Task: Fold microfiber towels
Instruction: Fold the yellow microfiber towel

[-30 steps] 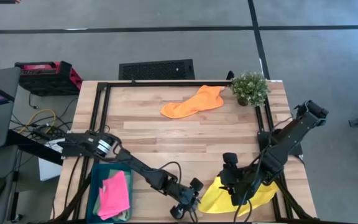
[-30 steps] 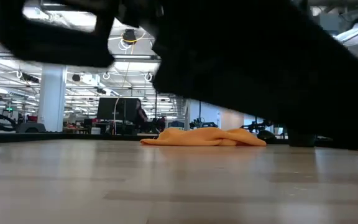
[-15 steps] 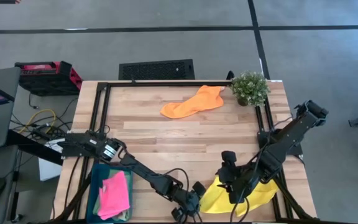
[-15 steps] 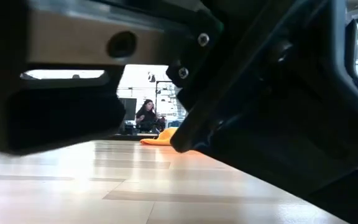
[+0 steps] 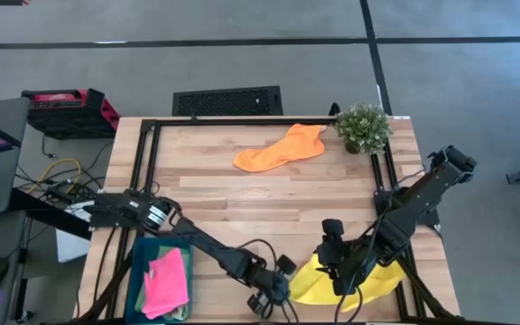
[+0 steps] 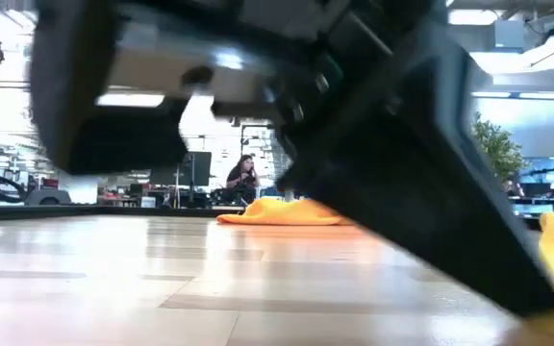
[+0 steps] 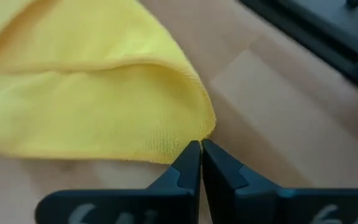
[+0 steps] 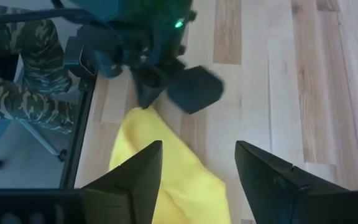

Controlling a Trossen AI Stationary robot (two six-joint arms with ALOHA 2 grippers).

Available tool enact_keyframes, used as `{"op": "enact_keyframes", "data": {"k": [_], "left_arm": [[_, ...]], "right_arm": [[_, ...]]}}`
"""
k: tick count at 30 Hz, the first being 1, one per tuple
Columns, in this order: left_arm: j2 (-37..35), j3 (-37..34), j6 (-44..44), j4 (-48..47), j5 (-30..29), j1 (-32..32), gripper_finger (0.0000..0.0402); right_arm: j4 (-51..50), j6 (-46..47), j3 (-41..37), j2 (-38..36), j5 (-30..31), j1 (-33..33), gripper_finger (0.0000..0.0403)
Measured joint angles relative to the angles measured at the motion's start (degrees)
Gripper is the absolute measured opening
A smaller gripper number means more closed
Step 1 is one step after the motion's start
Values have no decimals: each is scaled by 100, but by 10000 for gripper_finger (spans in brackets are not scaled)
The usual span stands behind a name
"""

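Note:
The yellow towel (image 5: 355,282) lies rumpled at the table's near edge, right of centre, with a folded-over corner (image 7: 191,118) pointing left. My left gripper (image 7: 199,149) sits low at that corner, shut. My right gripper (image 8: 197,168) hangs open above the towel's middle, touching nothing. The orange towel (image 5: 283,147) lies crumpled at the far side of the table. The pink towel (image 5: 165,280) rests in the teal bin (image 5: 136,271) at the near left. My left gripper has its two fingertips (image 7: 188,163) closed together at the very edge of the yellow towel's left corner (image 7: 194,138), slanting down from the table's left. How much cloth lies between the tips does not show. The towel rests slack on the table.
A small potted plant (image 5: 364,126) stands at the far right corner. A black frame rail (image 5: 242,120) runs along the far edge. Beyond the near left edge sits a person in camouflage trousers (image 8: 17,81). Bare wood lies between the two towels.
My left gripper has shut at the yellow towel's left corner, and its wrist has tipped while staying at almost the same spot. The towel has not shifted. My right arm has kept still.

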Motion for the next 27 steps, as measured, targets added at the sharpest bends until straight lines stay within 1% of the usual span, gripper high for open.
{"op": "enact_keyframes", "data": {"k": [8,14,18,21,27], "left_arm": [[-860,-2,-558,-1508,-304,185,0],[-1521,-2,-996,-2531,-446,290,0],[-1869,-2,-1252,-2922,-498,289,0],[-2057,-2,-1348,-2959,-535,260,0],[-2122,-2,-1412,-3088,-538,247,0]], "right_arm": [[1,268,0,29,4,172,226],[-1,564,0,329,9,477,226],[2,920,-2,748,-7,605,226],[68,1064,-8,1166,-47,620,226],[1014,778,-4,1784,-155,570,226]]}}
